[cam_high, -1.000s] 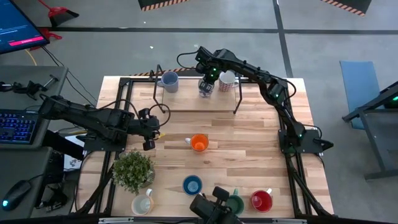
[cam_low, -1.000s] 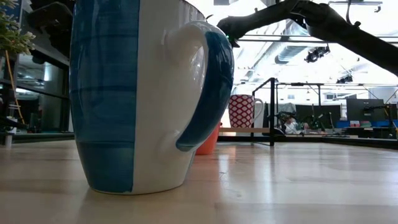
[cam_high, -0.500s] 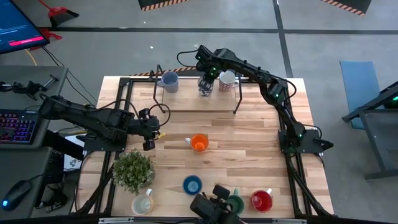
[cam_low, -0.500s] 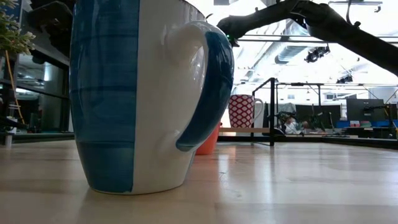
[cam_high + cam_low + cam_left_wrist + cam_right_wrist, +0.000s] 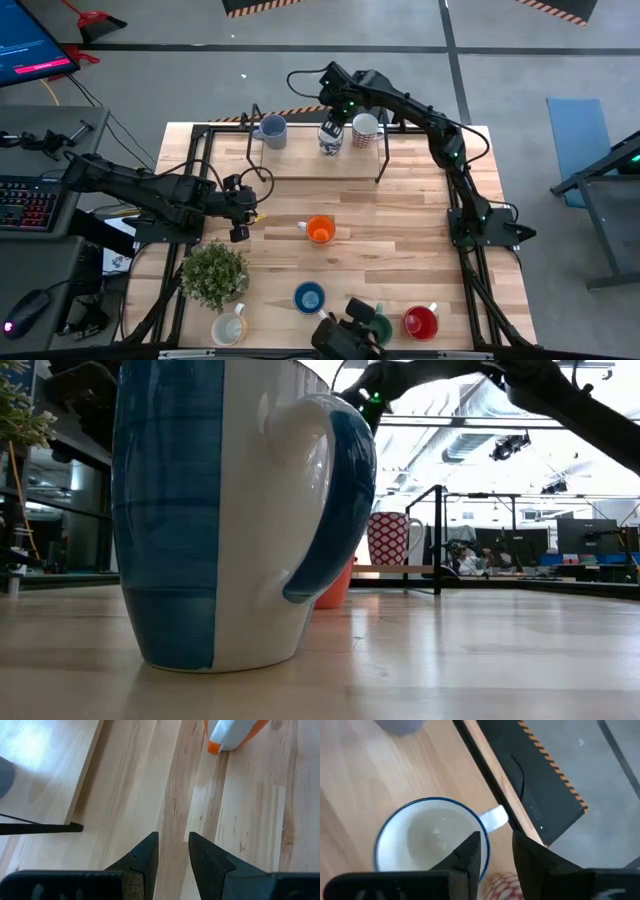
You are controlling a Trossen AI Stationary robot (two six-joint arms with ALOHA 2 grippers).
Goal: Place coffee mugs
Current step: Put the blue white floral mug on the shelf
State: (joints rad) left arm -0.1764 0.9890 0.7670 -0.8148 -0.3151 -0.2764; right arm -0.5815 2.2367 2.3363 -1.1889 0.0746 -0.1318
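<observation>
pale wood planks make the table (image 5: 400,215), and its wide middle holds only the orange mug (image 5: 320,230), with bare boards all round it. along the far edge, on a raised shelf, stand the grey-blue mug (image 5: 271,130), the white patterned mug (image 5: 330,136) with its blue rim, and the red-patterned mug (image 5: 364,128), the last two just beside each other. the right gripper (image 5: 335,108) hangs over the white patterned mug near the table's far edge; in the right wrist view its fingers (image 5: 470,857) stand a narrow gap apart above the mug's rim, holding nothing. the left gripper (image 5: 243,212) waits high at the left side, well apart from the orange mug, its fingers (image 5: 145,855) slightly parted over bare wood and empty. along the near edge sit the cream mug (image 5: 229,328), the blue mug (image 5: 309,297), the green mug (image 5: 379,327) and the red mug (image 5: 420,322), with the potted plant (image 5: 213,273) near the cream one
</observation>
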